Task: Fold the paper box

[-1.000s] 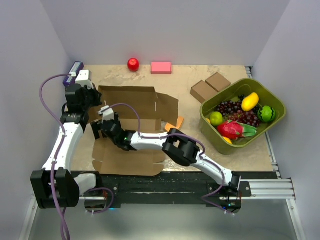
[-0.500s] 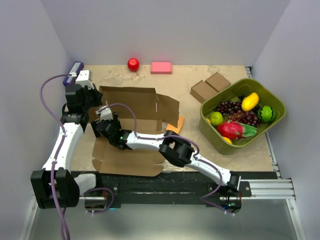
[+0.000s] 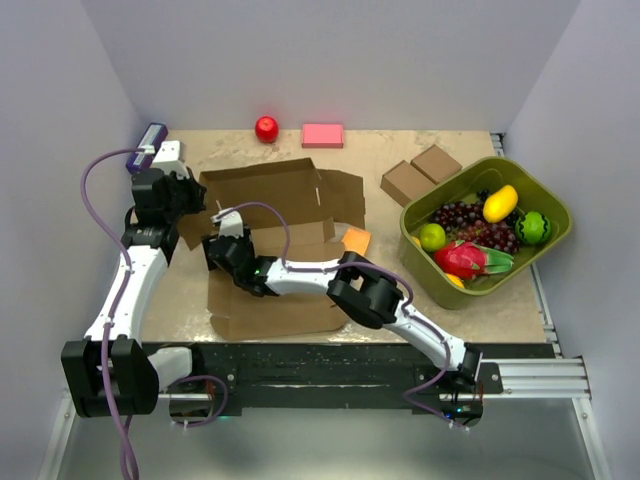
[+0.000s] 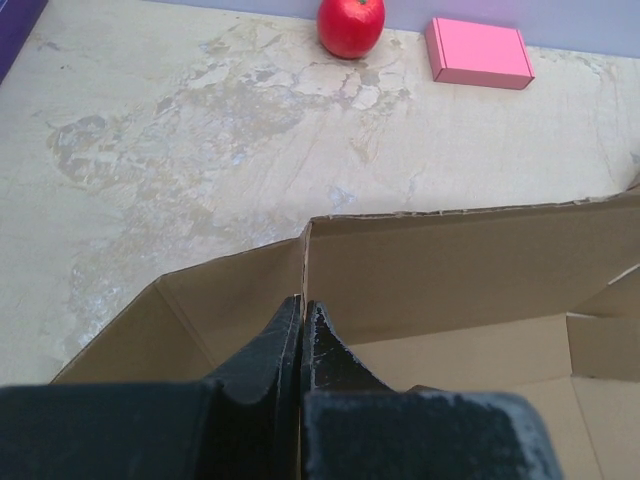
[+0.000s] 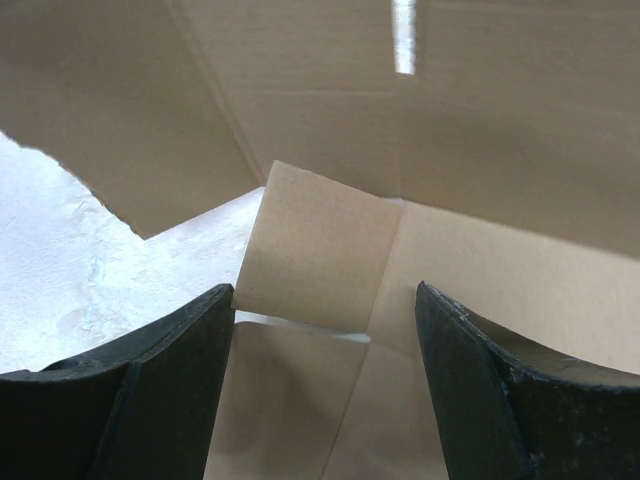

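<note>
Two grippers tend the paper box (image 3: pixel 290 195) at the table's (image 3: pixel 400 150) 9 o'clock: left gripper (image 4: pixel 302 310) clenched on its raised 10 o'clock wall corner, right gripper (image 5: pixel 325 300) gaping astride a side tab (image 5: pixel 315 250). Hold that wall upright while tucking.

You've got a pale beige table top (image 3: pixel 420 160) filling the middle of the overhead view, mottled like worn stone. From the left wrist camera the same surface (image 4: pixel 200 130) shows whitish scuffed patches and darker blotches. Three plain walls box the table in: the back wall (image 3: pixel 330 60) straight ahead, the left wall (image 3: pixel 50 150) and the right wall (image 3: pixel 590 120) angling in at the sides, all a flat lavender-grey with no markings. Along the near edge there's a black strip (image 3: pixel 330 365), and a silver slotted rail (image 3: pixel 540 378) sticks out to your right. Below that, a pale grey floor (image 3: pixel 330 440). Light is soft and even, and the shadows are faint.
</note>
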